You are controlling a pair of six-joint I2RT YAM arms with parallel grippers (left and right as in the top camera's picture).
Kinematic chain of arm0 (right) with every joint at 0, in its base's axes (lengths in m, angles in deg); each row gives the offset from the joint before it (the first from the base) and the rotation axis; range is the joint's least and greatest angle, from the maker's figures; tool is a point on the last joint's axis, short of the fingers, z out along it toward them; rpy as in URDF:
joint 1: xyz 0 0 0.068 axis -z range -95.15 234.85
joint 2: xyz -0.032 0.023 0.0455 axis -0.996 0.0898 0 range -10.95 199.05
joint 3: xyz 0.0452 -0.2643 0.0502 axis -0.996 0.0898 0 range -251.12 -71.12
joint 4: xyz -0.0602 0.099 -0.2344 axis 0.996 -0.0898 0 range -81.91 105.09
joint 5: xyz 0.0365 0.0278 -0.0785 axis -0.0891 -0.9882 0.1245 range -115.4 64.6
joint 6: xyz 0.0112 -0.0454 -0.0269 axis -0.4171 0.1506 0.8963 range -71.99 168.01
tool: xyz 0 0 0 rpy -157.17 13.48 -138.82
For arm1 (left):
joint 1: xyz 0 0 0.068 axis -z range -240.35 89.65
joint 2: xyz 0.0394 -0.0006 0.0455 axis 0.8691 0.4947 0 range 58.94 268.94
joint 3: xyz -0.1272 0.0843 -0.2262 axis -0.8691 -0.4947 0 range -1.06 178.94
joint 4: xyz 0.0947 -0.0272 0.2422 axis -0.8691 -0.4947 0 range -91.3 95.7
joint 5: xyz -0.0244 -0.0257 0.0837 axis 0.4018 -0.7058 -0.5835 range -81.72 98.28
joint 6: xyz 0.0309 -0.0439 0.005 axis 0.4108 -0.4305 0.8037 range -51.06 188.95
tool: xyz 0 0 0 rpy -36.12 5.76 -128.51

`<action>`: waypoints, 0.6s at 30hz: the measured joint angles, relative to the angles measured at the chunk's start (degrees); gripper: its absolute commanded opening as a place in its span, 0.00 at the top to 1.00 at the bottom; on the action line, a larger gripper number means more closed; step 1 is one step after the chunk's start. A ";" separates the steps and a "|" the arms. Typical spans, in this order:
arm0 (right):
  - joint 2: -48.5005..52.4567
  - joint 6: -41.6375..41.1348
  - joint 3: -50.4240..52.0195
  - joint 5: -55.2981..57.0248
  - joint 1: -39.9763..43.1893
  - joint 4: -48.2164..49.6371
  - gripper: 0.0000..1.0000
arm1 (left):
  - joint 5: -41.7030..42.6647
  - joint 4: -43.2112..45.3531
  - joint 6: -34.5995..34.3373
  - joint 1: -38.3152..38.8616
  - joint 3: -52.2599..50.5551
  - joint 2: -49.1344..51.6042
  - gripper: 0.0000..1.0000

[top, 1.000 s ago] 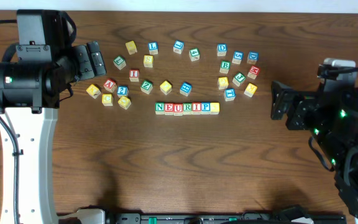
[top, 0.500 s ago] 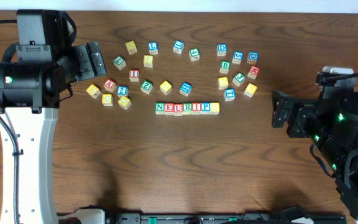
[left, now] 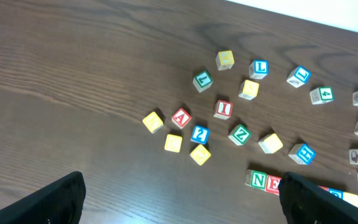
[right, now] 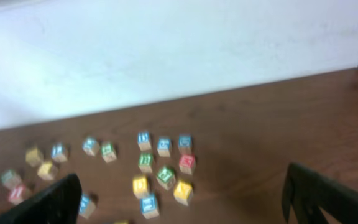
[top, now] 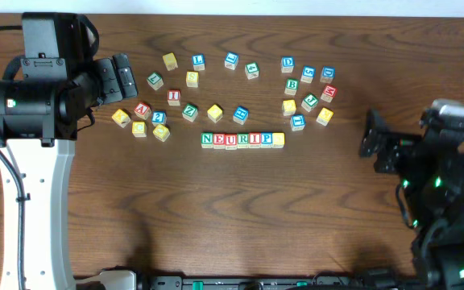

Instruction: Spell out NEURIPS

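The row of seven cubes [top: 242,139] lies near the middle of the wooden table [top: 240,217], the cubes touching side by side in one straight line. From the left end they run green N cube [top: 207,139], red E cube [top: 219,139], red U cube [top: 231,139], green R cube [top: 242,139], red I cube [top: 254,139], blue P cube [top: 266,138] and yellow-faced cube [top: 278,138], whose letter is too small to read.

The left gripper [top: 131,76] sits up and to the left of the row, well apart from the N end. Its jaws are spread wide and hold nothing. A scatter of loose cubes lies between it and the row, a red A cube [top: 142,109] and a green Z cube [top: 189,111] among them. In the left wrist view its dark fingers [left: 55,199] fill the two bottom corners. The N and E show just beside the right-hand finger, and the middle of the row is hidden behind it.

The right gripper [top: 366,133] hangs off the right end of the row, roughly level with it and well apart from the yellow-faced cube. Its jaws are wide apart too, and empty. Its wrist view is blurred: a second cluster of cubes [right: 160,174] shows on the table before a white wall [right: 179,56], and the row cannot be made out there.
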 measured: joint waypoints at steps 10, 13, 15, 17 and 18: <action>-24.28 1.95 32.98 -5.92 7.52 23.56 0.01 | 0.00 0.00 0.00 0.00 0.00 0.00 0.02; -31.01 1.99 40.81 -6.49 8.07 26.56 0.01 | 0.00 -0.02 0.00 0.00 0.00 0.00 0.02; -34.14 2.01 44.98 -6.69 8.26 28.26 0.01 | 0.00 -0.02 0.00 0.00 0.00 0.00 0.02; -35.89 1.99 47.63 -6.78 8.28 29.49 0.01 | 0.02 -0.04 0.00 0.00 0.00 0.00 0.02; -36.81 2.01 48.98 -6.82 8.28 30.01 0.01 | 0.00 0.00 0.02 0.00 0.00 0.00 0.02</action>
